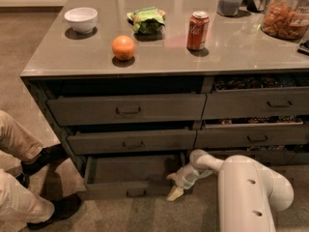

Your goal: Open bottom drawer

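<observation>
The bottom drawer (129, 191) is the lowest, shallow grey-brown drawer of the left stack. It stands pulled out, its plain grey inside (130, 169) showing, with a small dark pull handle (135, 193) at the centre of its front. My gripper (172, 186) sits at the drawer's right front corner, low near the floor, at the end of my white arm (246, 187). One pale fingertip (174, 193) points down at the floor; another lies by the drawer's right side.
Two taller drawers (128, 110) above stand slightly pulled out. The right-hand stack (256, 138) is beside my arm. A person's legs and shoes (29, 178) are at the left. On the counter: a bowl (80, 19), an orange (123, 47), a soda can (198, 30).
</observation>
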Robot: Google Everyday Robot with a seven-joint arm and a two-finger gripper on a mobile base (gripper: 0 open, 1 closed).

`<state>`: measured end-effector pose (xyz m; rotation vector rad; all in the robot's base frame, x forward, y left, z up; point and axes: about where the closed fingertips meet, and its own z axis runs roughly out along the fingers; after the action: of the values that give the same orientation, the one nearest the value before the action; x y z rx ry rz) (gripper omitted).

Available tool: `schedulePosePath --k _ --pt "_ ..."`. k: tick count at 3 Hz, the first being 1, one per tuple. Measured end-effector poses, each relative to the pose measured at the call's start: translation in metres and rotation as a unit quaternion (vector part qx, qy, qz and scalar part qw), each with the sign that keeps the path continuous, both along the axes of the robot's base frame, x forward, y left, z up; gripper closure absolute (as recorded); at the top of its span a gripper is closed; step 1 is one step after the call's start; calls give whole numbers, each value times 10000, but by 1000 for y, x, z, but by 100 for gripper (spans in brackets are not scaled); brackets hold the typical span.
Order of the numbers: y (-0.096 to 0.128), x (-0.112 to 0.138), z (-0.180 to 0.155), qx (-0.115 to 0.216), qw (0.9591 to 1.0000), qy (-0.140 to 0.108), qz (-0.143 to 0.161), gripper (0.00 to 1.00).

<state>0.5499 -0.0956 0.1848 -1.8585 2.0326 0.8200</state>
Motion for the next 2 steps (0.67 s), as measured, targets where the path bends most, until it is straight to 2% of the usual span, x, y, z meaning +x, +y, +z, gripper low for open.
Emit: schedulePosePath --k 1,2 --pt "0 0 4 0 10000 0 0 46" --pt "-3 -7 3 -47 9999 93 40 27"
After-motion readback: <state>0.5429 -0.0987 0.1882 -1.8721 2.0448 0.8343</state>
